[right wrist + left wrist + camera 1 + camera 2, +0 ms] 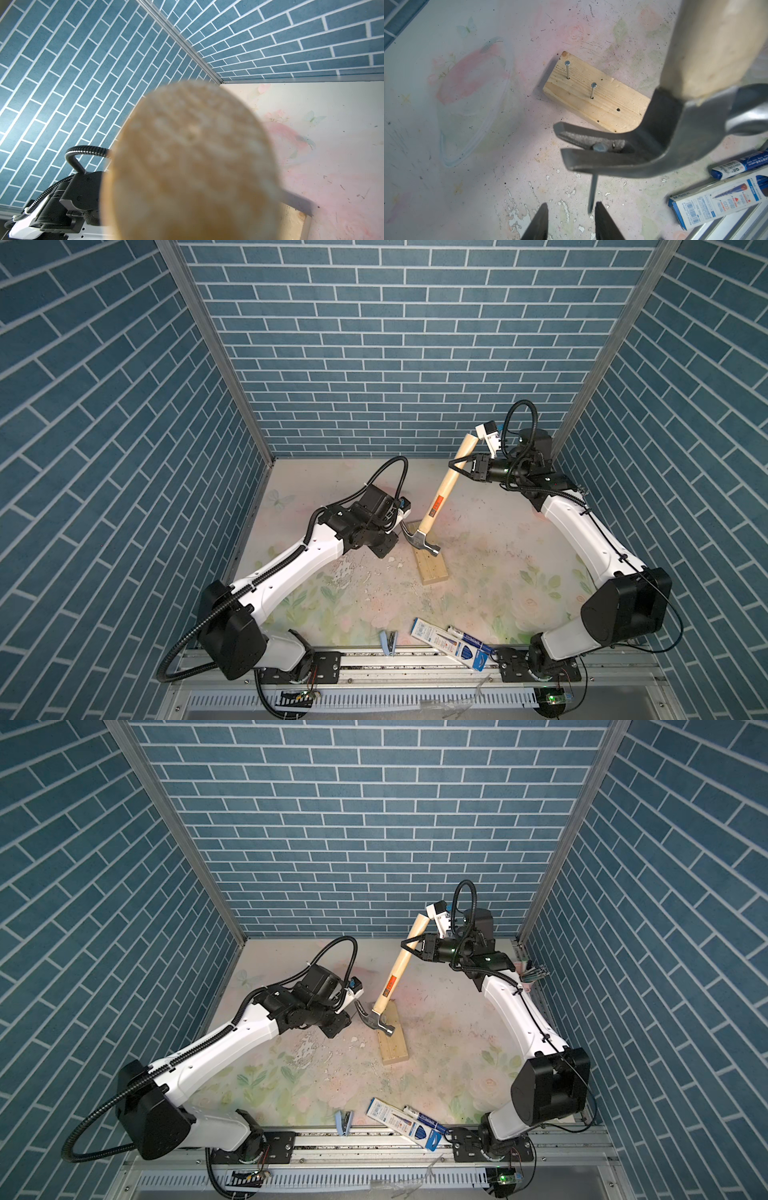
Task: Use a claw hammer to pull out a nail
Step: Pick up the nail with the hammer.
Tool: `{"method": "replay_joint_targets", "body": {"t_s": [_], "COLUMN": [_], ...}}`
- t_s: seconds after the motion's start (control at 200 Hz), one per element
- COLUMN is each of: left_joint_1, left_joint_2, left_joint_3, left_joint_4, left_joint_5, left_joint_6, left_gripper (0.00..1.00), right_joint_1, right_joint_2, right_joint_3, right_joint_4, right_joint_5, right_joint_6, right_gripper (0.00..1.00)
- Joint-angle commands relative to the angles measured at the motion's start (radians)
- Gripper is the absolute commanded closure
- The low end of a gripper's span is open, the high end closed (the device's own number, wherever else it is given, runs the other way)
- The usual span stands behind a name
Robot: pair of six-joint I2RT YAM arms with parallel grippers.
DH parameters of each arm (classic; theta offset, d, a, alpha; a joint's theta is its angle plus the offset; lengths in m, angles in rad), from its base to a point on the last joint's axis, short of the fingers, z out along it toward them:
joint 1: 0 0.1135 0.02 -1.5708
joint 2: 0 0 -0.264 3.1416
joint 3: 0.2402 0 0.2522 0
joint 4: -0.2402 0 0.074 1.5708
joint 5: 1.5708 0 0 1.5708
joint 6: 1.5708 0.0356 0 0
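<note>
At centre frame in both top views, the hammer [432, 510] leans head-down over the block [432, 570], with a loose nail [600, 148] caught in its claw. Toward the upper right, the right gripper [456, 466] is clamped on the handle. The left gripper [571, 204] is part open, with the nail's tip ungripped in the gap.

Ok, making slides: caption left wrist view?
Claw hammer holds a freed nail by the left gripper; two nails stand in the block.

Bright, even light leaves only soft shadows beside the block [596, 99]. The hammer [191, 166] fills the right wrist view, blurred; walls [104, 406] splay at top-view edges.
</note>
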Motion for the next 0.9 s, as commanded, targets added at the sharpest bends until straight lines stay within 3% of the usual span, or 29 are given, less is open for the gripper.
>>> {"method": "replay_joint_targets", "body": {"t_s": [0.0,0.89], "left_joint_1": [-0.016,-0.048], "left_joint_2": [0.001,0.02], "left_joint_3": [0.006,0.008], "left_joint_4": [-0.027,-0.039], "left_joint_5": [-0.019,-0.049], "left_joint_6": [0.019,0.03], "left_gripper": [0.63,0.81], "right_joint_1": [0.008,0.015], "right_joint_2": [-0.006,-0.002], "right_joint_3": [0.022,0.022], "right_joint_4": [0.079,0.101], "right_joint_5": [-0.078,-0.092], "right_joint_6": [0.144,0.153], "right_gripper": [1.0,1.0]}}
